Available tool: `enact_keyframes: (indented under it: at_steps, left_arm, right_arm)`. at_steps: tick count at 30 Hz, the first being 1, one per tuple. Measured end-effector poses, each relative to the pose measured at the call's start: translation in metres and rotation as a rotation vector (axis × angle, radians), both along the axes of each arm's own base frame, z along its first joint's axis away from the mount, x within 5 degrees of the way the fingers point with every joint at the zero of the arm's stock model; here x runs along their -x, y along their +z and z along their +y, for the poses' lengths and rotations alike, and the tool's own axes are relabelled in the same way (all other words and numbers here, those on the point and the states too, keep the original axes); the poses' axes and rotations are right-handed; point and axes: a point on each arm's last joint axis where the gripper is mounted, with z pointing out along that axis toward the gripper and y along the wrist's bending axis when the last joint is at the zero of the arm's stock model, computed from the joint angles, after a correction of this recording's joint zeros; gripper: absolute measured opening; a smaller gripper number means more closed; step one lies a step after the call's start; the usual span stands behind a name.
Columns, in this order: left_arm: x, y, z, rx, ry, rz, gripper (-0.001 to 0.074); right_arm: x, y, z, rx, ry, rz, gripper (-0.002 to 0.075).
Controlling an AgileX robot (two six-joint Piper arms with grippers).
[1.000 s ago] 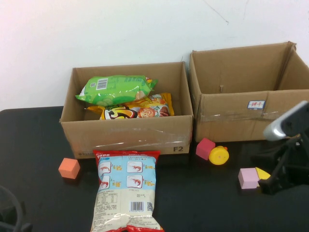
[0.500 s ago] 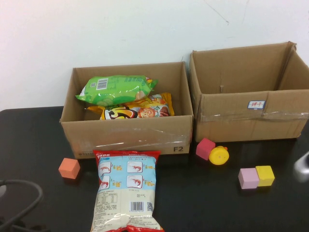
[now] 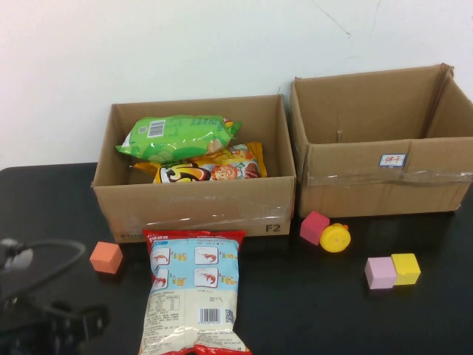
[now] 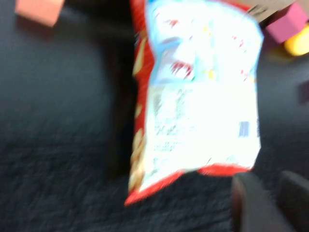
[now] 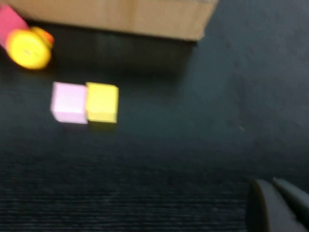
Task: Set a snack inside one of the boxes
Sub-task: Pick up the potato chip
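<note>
Two hands swap roles — right hand (image 5: 277, 203), shut, has withdrawn; left hand (image 4: 270, 203), empty, fingers parting, arrives beside the shrimp-snack bag (image 3: 194, 292).

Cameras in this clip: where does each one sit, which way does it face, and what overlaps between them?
High view: raised on the robot's side, angled down at the black table, the two cardboard boxes and the wall; the left gripper shows at the near left.
Left wrist view: on the left arm, looking down at the shrimp snack bag; the left gripper's fingertips show slightly apart.
Right wrist view: on the right arm, looking down at the pink cube and yellow cube; the right gripper is shut.
Shared: both wrist views show the yellow cap.
</note>
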Motion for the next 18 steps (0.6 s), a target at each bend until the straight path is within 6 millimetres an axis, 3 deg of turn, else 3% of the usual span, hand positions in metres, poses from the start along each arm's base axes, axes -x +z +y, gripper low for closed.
enact_keyframes:
  at_steps: [5,6,10,18]
  left_arm:
    - [-0.025,0.001,-0.001,0.039,0.005,-0.022,0.0469]
    - [-0.04,-0.002,-0.001,0.041,-0.001,-0.008,0.0598]
    - [-0.072,-0.007,-0.001,0.034,-0.012,0.021,0.0675]
    - [-0.137,-0.047,-0.028,-0.04,-0.167,0.104,0.0693]
  right_arm:
    - [0.021,-0.013,0.0,-0.095,0.011,-0.058,0.0001]
    - [0.029,-0.017,0.0,-0.139,0.003,-0.063,0.0001]
    - [0.038,-0.019,-0.002,-0.163,0.002,-0.084,0.0001]
    - [0.035,-0.018,0.001,-0.18,0.036,-0.161,0.0001]
